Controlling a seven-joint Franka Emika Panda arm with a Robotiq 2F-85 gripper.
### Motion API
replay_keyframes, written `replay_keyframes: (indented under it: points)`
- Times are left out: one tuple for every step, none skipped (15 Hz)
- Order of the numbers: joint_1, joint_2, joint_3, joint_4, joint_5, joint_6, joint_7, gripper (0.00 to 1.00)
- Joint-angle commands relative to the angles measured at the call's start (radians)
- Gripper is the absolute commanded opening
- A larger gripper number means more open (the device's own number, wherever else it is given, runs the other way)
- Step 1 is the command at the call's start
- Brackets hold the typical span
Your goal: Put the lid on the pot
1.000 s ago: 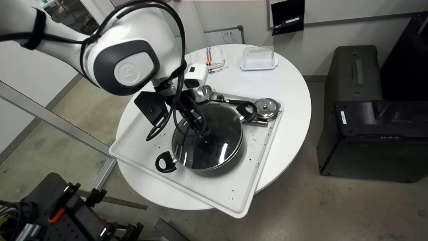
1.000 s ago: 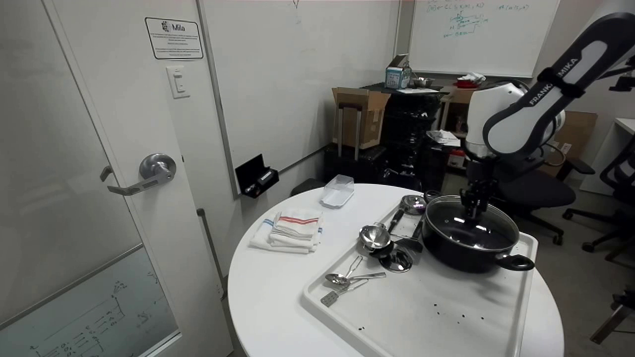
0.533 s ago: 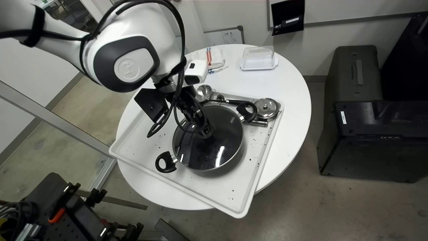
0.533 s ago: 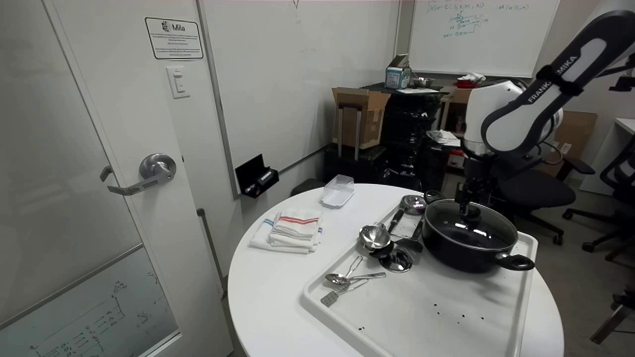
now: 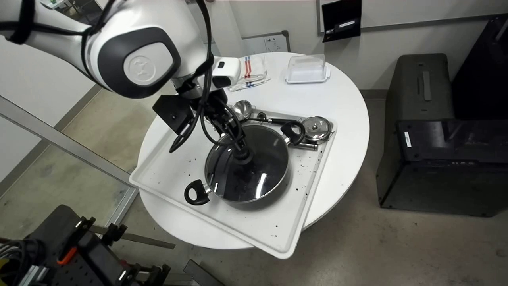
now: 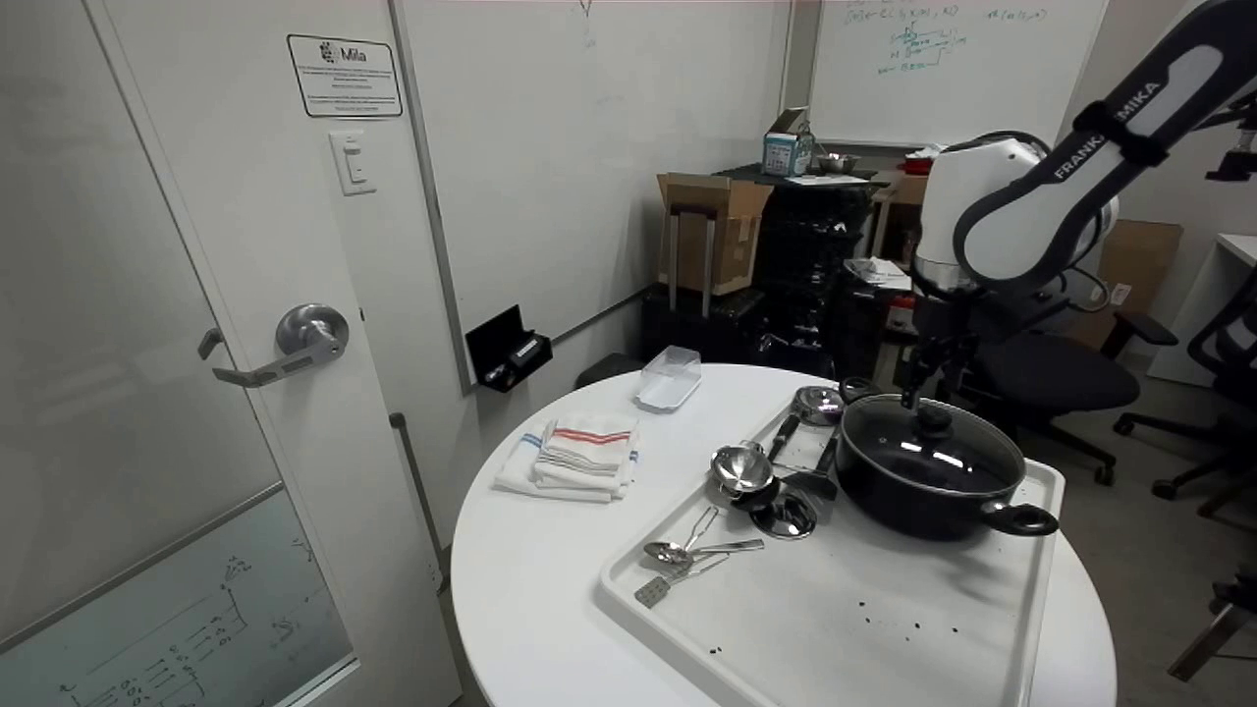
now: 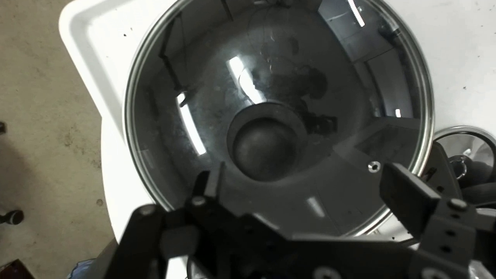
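The round glass lid (image 6: 967,462) with its metal rim lies level on the black pot (image 6: 899,501), and its rim follows the pot's edge all round in both exterior views. Its dark knob (image 7: 265,149) stands free at the centre. My gripper (image 7: 302,168) is open, with nothing between its fingers, just above and to one side of the knob. In the wrist view, the knob appears past the fingertips, closer to the left one. One pot handle (image 5: 197,192) shows at the front and another by the utensils.
A white tray (image 6: 825,628) bears the pot. Beside it lie a small steel lid (image 5: 316,128), a small steel bowl (image 6: 742,469) and several utensils (image 6: 687,555). Folded towels (image 6: 579,457) and a clear-covered dish (image 5: 307,69) stand farther off on the round table (image 5: 341,111).
My gripper has let go of the knob and drawn up and back from it. The lid has dropped slightly and now sits flat on the pot.
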Motion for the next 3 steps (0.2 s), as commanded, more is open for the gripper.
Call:
replay_keyframes:
  points:
    - [-0.012, -0.080, 0.024, -0.063, 0.007, 0.008, -0.042, 1.00]
    - [-0.011, -0.098, 0.029, -0.076, 0.008, 0.005, -0.047, 1.00]
    - [-0.007, -0.114, 0.032, -0.085, 0.008, 0.001, -0.045, 1.00]
